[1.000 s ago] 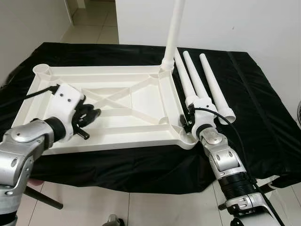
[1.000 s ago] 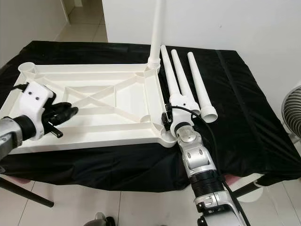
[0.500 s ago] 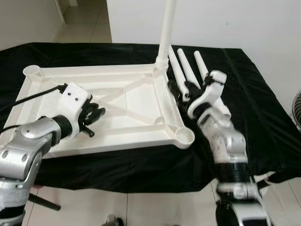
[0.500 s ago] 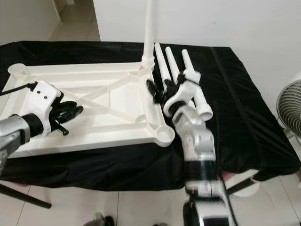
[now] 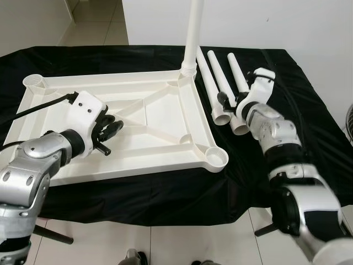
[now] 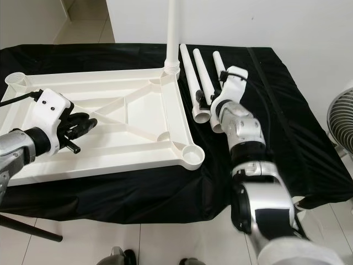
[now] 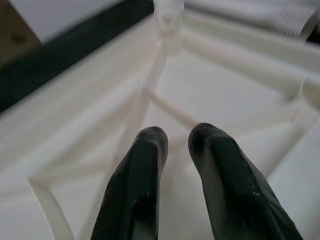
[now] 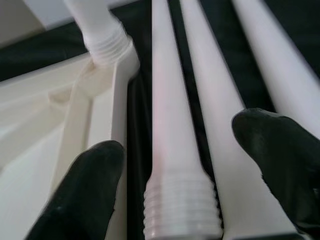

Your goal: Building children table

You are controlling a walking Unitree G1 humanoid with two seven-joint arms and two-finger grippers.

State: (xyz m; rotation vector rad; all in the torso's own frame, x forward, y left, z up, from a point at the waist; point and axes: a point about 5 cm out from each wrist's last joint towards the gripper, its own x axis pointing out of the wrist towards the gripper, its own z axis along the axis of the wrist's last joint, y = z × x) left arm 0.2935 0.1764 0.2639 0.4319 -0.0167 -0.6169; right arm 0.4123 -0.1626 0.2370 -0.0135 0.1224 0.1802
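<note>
Upturned white tabletop [image 5: 138, 130] flat on the black-draped bench [image 5: 309, 110], underside ribs up, with 1 leg [image 5: 193, 33] already standing screwed into the far right corner socket. 3 loose legs [image 5: 223, 85] side by side on the cloth just right of the tabletop, long axes running away from the robot, wide threaded ends nearest, narrow tips far. Right hand [image 8: 185, 170] directly above those threaded ends, fingers [image 8: 85, 185] spread wide, straddling the leg closest to the tabletop [image 8: 172, 150], its neighbour running under the other finger; neither finger visibly touching plastic. Key relation: leg axis along the hand's line of sight, so a closing pinch would fall across the shaft just behind the threads. Empty near right socket [image 5: 217, 157] close by, on the robot's side of the loose legs, the likely destination. Right arm plainly the nearer to the legs; left hand [image 5: 110, 128] well apart, resting over the ribbed underside at the tabletop's left part, fingers [image 7: 145, 165] almost together with a slim gap, nothing between them. Compared with 1 s earlier: right hand then low at the near right corner, now lifted and swung out over the loose legs; left hand barely shifted; whole scene displaced by camera motion.
</note>
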